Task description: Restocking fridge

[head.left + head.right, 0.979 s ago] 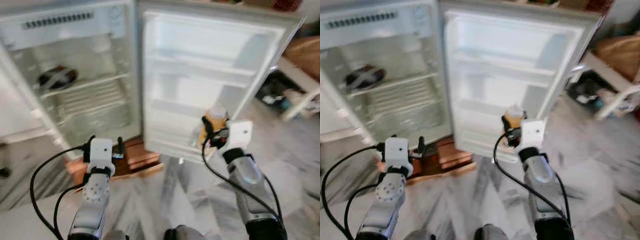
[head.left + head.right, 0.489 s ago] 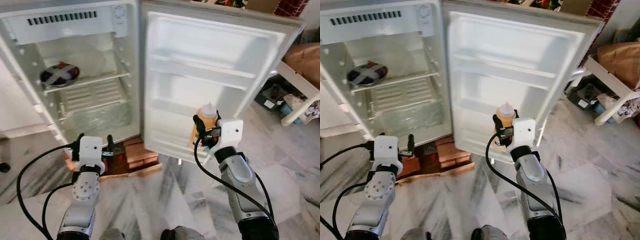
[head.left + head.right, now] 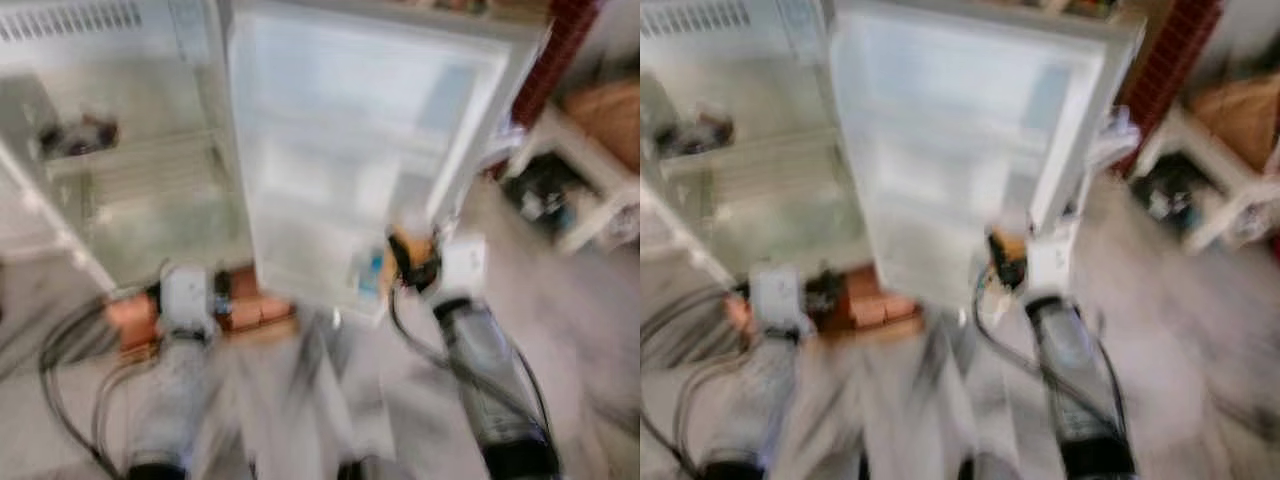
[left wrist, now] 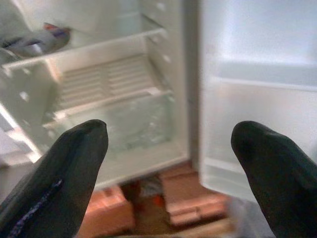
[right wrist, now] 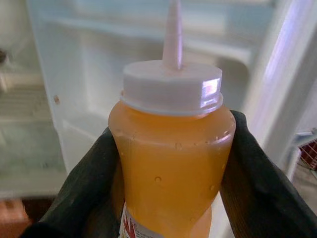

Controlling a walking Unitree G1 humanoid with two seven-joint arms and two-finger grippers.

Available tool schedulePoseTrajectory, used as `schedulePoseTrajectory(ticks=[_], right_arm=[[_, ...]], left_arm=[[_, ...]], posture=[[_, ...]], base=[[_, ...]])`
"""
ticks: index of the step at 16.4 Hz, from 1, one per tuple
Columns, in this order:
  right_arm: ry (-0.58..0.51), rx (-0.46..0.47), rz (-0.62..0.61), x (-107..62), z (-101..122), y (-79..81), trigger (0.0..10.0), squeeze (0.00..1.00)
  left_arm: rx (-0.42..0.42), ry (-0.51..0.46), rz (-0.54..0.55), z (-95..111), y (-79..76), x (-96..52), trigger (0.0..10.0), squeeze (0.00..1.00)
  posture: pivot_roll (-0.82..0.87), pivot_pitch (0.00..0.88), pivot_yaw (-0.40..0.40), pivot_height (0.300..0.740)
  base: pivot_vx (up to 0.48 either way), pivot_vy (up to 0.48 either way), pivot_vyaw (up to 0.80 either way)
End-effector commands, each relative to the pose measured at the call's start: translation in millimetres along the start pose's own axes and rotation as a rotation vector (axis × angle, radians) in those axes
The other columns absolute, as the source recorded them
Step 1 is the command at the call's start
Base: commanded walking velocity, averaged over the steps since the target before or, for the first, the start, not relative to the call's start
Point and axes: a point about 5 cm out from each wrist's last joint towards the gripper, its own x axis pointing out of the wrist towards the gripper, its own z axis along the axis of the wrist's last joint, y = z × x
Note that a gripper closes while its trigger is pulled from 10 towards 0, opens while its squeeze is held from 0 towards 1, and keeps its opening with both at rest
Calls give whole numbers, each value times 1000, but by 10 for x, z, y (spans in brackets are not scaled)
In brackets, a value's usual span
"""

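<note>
Fridge interior: we see the white open fridge cabinet (image 4: 119, 74) at the left, with a wire shelf and a clear drawer below it; the head views are blurred.
Shelf item: a dark round package (image 4: 34, 39) lies on the upper shelf at the cabinet's far left; we cannot make out what it is.
Left gripper: our left gripper (image 4: 168, 158) is held low before the cabinet, its two black fingers (image 4: 64, 173) spread wide apart with nothing between them.
Base: reddish-brown bricks (image 3: 245, 310) lie under the fridge on the floor, seen beyond the left gripper.
Door: the white fridge door (image 3: 360, 150) stands swung open to the right of the cabinet, its inner side with moulded shelves facing us.
Right gripper: our right gripper (image 5: 168, 163) is raised close before the lower part of the door, its black fingers (image 5: 89, 183) clamped on either side of the bottle.
Bottle: the orange plastic squeeze bottle with a white pointed-nozzle cap (image 5: 171, 148) stands upright in the right gripper, near the door's lower shelf; we cannot tell whether it touches the door.
Floor: grey-veined marble floor (image 3: 580, 330) lies under both arms.
Right background: a white frame (image 3: 590, 190) with blurred clutter and a red brick pillar (image 3: 550, 60) stand beyond the door's edge.
</note>
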Motion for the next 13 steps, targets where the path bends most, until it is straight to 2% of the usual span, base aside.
schedulePoseTrajectory(ticks=[1,6,10,13], right_arm=[[-44,12,23,45,87,63,10000,0],[-41,24,41,31,73,109,10000,0],[-21,51,-28,-41,-26,13,10000,0],[-36,75,-38,19,-19,42,10000,0]], left_arm=[[26,7,50,-25,132,-9,10000,0],[35,28,74,-56,175,-6,10000,0],[10,60,64,-118,169,-105,10000,0],[16,46,61,-105,198,-88,10000,0]], posture=[[88,64,-59,740],[87,68,-56,740],[109,84,-63,740],[112,81,-59,740]], base=[[0,0,800],[0,0,733],[0,0,0],[0,81,0]])
